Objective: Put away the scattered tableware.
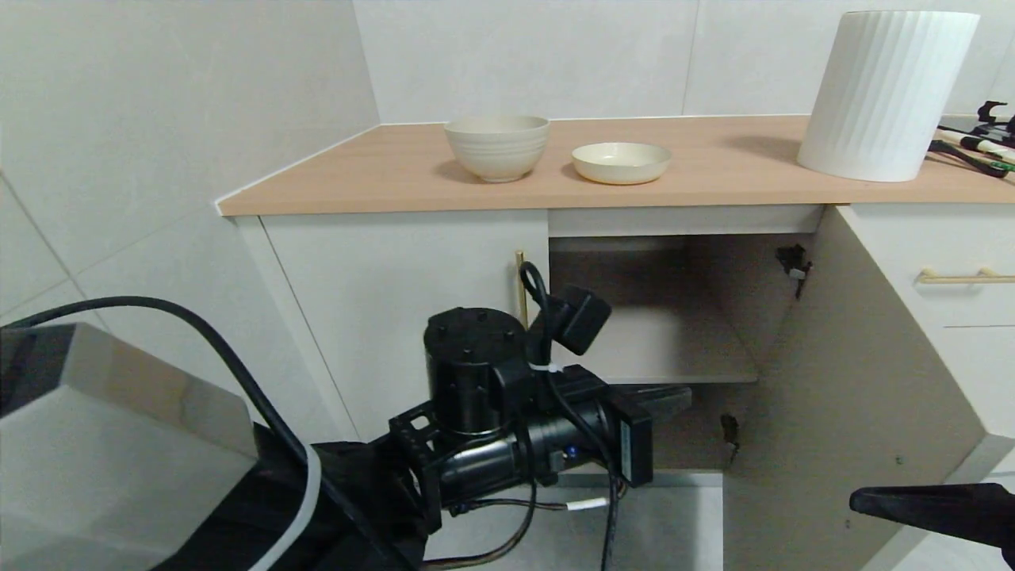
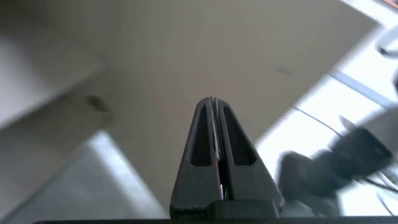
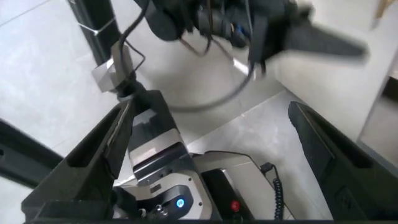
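Head view: bowl [image 1: 497, 147] and shallow dish [image 1: 621, 162] sit side by side on the wooden counter [image 1: 357, 178], near each other but not touching, bowl to the left. A white ribbed cylinder [image 1: 888, 95] stands further right on the same counter, with some utensils [image 1: 975, 147] at the far right edge. Below the dish, the cabinet door [image 1: 840, 381] is swung open and I can see the shelf [image 1: 666, 341] inside. The left-hand door [image 1: 396, 301] is closed, with a gold handle [image 1: 520, 281]. The left gripper [image 1: 674, 399] is low in front of the open compartment, pointing towards the open door. The right gripper [image 1: 872, 501] comes in at the bottom right, beside the open door's lower edge; I can't judge its claw from here. Both are well apart from the tableware.

Left wrist view: the left gripper [image 2: 212, 104] has its fingers pressed flat together, clenched on nothing. Behind it I see the inner face of the door and the floor tiles [image 2: 81, 180].

Right wrist view: the right gripper [image 3: 208, 109] is released, fingers spread wide with nothing between them, hanging over the floor. The left gripper [image 3: 329, 42] shows further off, tips together.
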`<state>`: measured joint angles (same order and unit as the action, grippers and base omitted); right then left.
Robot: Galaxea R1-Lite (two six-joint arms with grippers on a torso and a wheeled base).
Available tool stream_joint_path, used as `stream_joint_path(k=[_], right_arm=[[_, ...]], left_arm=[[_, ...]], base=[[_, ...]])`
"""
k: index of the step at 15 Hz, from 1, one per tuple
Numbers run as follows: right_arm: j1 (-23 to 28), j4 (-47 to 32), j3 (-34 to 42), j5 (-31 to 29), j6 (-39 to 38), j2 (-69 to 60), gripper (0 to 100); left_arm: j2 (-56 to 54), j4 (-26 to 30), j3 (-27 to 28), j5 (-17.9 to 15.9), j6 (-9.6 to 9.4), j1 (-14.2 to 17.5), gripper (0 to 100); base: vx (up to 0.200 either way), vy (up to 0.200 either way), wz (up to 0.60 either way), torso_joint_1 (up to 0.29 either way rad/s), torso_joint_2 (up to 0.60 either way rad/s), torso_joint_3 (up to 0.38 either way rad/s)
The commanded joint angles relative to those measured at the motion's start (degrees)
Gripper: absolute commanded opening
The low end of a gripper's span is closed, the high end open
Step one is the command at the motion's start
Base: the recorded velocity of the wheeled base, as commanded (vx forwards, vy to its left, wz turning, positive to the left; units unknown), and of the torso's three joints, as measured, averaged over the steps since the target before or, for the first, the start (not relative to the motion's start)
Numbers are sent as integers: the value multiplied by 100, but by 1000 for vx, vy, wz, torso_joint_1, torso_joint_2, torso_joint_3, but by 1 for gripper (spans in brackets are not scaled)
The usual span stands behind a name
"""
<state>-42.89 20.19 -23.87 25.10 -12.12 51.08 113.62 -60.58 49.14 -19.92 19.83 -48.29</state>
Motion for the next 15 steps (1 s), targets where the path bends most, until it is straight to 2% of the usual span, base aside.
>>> stream_joint_path(k=[1, 3, 4, 5, 6, 7, 8, 9, 11, 12, 15], right_arm=[[8, 3, -12, -111, -1, 104, 100], [8, 3, -39, -286, 8, 289, 100], [8, -6, -144, -445, 8, 482, 100], [0, -6, -267, -699, 8, 684, 100], [-9, -6, -452, -1025, 8, 948, 100], [-18, -103, -733, -1385, 8, 1229, 100], [-18, -349, -1058, -1701, 8, 1475, 100], [-9, -454, -1181, -1842, 8, 1554, 100], [0, -946, -1946, -2510, 43, 2038, 100], [35, -1087, -2280, -2642, 43, 2231, 100], [474, -1149, -2966, -2774, 43, 2688, 100]], left_arm=[[-490, -86, -353, 14, 3, 636, 0], [-1026, -42, -748, 14, -6, 1111, 0], [-1421, 90, -1038, 14, -50, 1427, 0], [-1773, 353, -1240, 14, -173, 1700, 0], [-2151, 802, -1390, 14, -437, 1990, 0], [-2590, 1478, -1469, 14, -788, 2315, 0], [-3047, 2243, -1451, 14, -1008, 2544, 0], [-3223, 2524, -1434, 23, -1034, 2605, 0], [-4234, 4027, -1179, 32, -1043, 2869, 0], [-4489, 4405, -1047, 32, -1043, 2974, 0], [-4998, 4827, -968, 111, -1017, 3159, 0]], base=[[0, 0, 0, 0, 0, 0], [0, 0, 0, 0, 0, 0], [0, 0, 0, 0, 0, 0], [0, 0, 0, 0, 0, 0], [0, 0, 0, 0, 0, 0], [0, 0, 0, 0, 0, 0], [0, 0, 0, 0, 0, 0], [0, 0, 0, 0, 0, 0], [0, 0, 0, 0, 0, 0], [0, 0, 0, 0, 0, 0], [0, 0, 0, 0, 0, 0]])
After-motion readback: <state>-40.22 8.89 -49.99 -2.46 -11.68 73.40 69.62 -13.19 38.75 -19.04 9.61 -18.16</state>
